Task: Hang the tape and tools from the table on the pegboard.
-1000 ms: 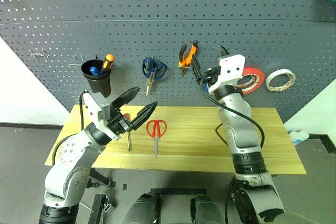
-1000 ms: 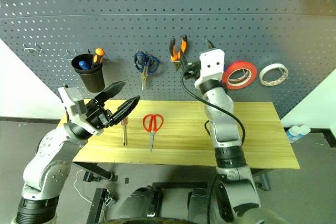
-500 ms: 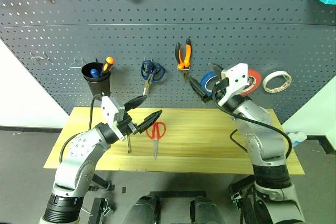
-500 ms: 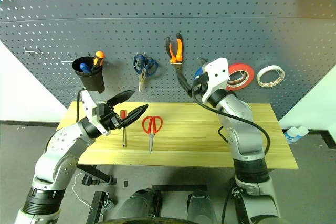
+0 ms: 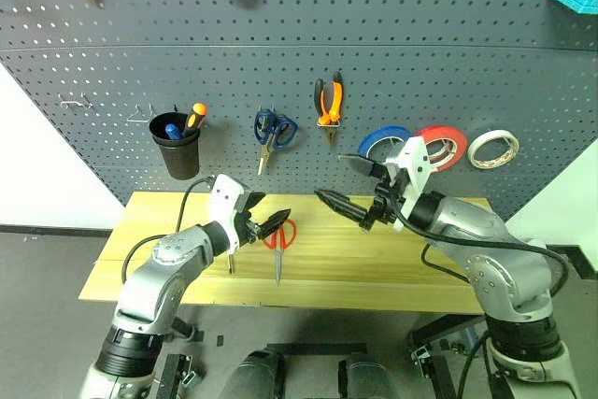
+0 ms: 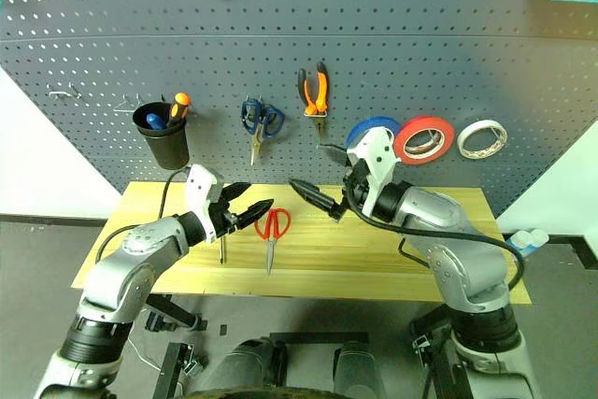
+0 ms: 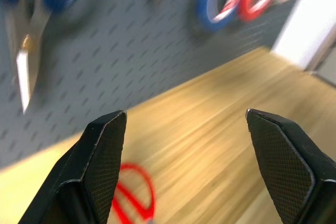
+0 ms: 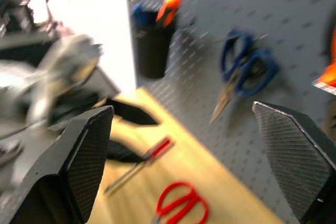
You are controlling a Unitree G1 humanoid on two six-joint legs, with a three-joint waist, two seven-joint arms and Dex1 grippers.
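On table: 1 red scissors, prob. 1 screwdriver; both fingers apart

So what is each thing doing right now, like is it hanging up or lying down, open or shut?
red tape roll: hanging on the pegboard.
pliers: hanging on the pegboard, handles up.
red-handled scissors: lying flat on the table, blades shut.
red-handled screwdriver: lying on the table.
blue-handled scissors: hanging, blades shut.
left end effector: open, empty, well above the table.
right end effector: open, empty, above the table.
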